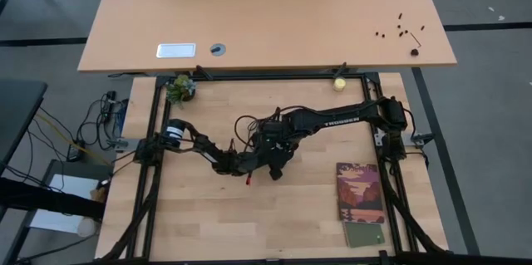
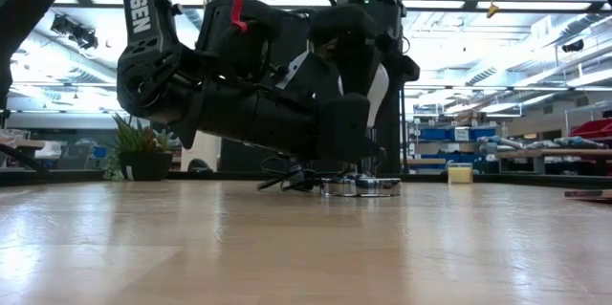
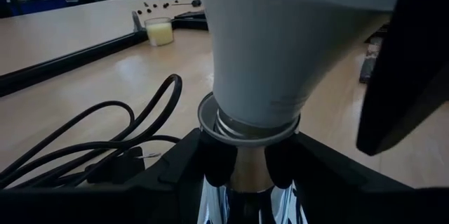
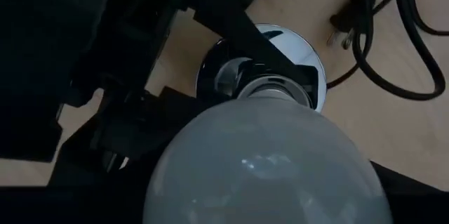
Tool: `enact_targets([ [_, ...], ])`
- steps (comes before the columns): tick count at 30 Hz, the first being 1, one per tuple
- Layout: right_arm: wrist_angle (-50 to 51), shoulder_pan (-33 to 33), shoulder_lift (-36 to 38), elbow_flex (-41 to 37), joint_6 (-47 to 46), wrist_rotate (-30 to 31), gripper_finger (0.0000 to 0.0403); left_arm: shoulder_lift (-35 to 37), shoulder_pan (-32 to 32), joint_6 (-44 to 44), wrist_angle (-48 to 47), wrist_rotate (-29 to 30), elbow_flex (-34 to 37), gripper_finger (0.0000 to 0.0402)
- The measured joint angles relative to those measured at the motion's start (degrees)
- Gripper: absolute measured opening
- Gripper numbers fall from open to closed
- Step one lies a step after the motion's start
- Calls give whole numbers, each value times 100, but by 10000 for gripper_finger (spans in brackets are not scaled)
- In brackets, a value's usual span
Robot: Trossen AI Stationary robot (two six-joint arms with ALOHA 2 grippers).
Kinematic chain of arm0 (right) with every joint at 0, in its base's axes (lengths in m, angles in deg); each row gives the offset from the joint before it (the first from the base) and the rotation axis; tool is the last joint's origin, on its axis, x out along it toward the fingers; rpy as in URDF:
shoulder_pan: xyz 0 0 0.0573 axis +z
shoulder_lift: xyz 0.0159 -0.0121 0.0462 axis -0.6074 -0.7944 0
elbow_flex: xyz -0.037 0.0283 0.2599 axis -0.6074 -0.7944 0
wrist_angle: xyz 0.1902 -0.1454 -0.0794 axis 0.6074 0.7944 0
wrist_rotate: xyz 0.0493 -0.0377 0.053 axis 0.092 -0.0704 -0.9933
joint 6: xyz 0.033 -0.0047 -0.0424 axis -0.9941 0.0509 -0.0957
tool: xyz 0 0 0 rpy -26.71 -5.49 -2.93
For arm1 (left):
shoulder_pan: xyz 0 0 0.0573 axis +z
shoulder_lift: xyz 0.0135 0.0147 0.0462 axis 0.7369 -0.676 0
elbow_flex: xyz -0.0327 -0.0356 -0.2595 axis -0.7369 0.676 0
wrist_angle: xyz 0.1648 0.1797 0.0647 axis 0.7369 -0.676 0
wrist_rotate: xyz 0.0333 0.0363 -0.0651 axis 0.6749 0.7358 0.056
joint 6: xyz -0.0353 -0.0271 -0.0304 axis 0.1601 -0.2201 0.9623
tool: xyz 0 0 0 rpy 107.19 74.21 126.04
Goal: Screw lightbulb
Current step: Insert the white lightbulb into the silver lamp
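Observation:
The white lightbulb (image 3: 280, 41) stands upright with its screw base in the neck of the round silver socket (image 4: 295, 48), which rests on the table near its middle (image 2: 359, 187). The socket's black cord (image 3: 105, 133) lies loose beside it. My left gripper (image 3: 245, 171) is shut on the socket's neck. My right gripper (image 1: 276, 155) comes from above and is shut on the bulb, whose dome fills the right wrist view (image 4: 266, 161). My left gripper pinches the socket's neck (image 3: 242, 175), just under its rim, between its two fingers (image 3: 210, 164). The fingers come in low and nearly level from the table's left. The socket's base stays on the table. My right gripper holds the bulb's wide glass part (image 3: 351, 55) from above, pointing down; one dark finger (image 3: 403, 69) lies against the bulb's side. The other finger is hidden by the bulb. The bulb stands upright, its base in the socket.
A picture booklet (image 1: 361, 192) and a small green one (image 1: 364, 233) lie at the near right. A small yellowish candle in a glass and a potted plant (image 1: 179, 89) sit at the far edge. Black frame rails (image 1: 150, 157) border the table.

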Motion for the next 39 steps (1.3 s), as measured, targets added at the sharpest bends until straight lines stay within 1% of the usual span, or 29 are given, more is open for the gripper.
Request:
enact_targets([
  [4,-87,-68,0,-3,-345,7,259,0,5,6,11,29,0,184],
  [7,-121,-144,-2,-4,-511,10,265,0,9,2,15,61,0,184],
  [12,-301,-286,-4,-4,-542,71,280,-2,15,-10,19,76,0,184],
  [19,-270,-356,-4,-2,-560,104,270,-2,15,-83,29,40,0,184],
  [22,-265,-365,-4,0,-373,155,274,-2,15,-101,26,37,0,184],
  [26,-267,-389,-2,0,59,114,298,-2,9,-140,13,28,0,184],
  [34,-264,-474,15,15,842,-285,376,-2,2,-136,2,18,0,184],
  [37,-215,-470,0,96,1232,-316,394,-2,-8,-136,5,-20,0,184],
  [39,-190,-470,-14,164,1457,-281,398,-2,-15,-144,-1,-80,0,184],
])
